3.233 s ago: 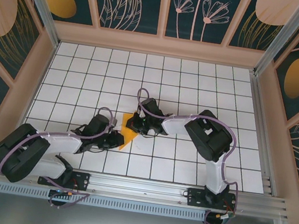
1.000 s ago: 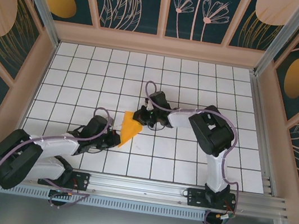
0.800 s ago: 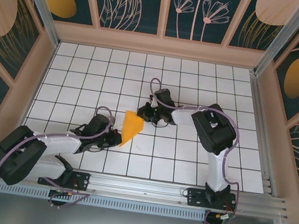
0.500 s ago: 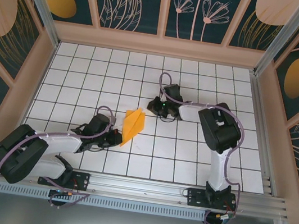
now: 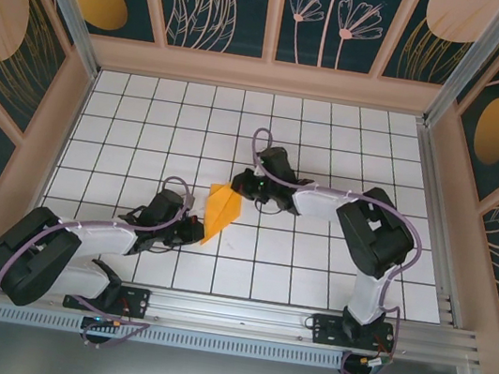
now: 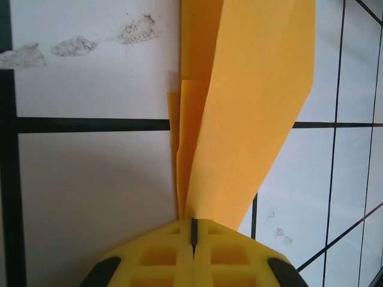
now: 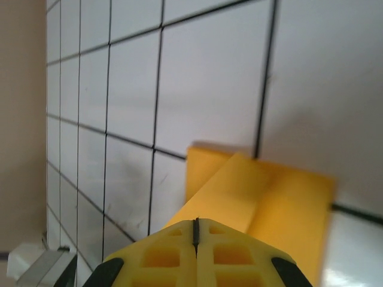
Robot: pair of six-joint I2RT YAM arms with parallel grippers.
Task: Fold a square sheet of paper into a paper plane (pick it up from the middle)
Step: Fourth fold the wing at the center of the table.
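- Two shut grippers, one at each end of a single folded shape.
- Nearest, left gripper (image 6: 192, 224): jaws closed tight on the near tip of the square sheet of paper (image 5: 222, 209), with stacked layers fanning out from between the fingertips.
- Held that way, most likely, to anchor the folds and stop them springing open.
- Just beyond, the sheet itself: a slim creased wedge lying low over the white grid table (image 5: 147, 114), near its middle, slanting away and to the right.
- Farther on, right gripper (image 7: 195, 226): jaws likewise closed, tip right at the sheet's far edge.
- Pinching that edge or merely pressing on it: impossible to tell from these views.
- Probably placed there to flatten or sharpen a crease against the anchored near end.
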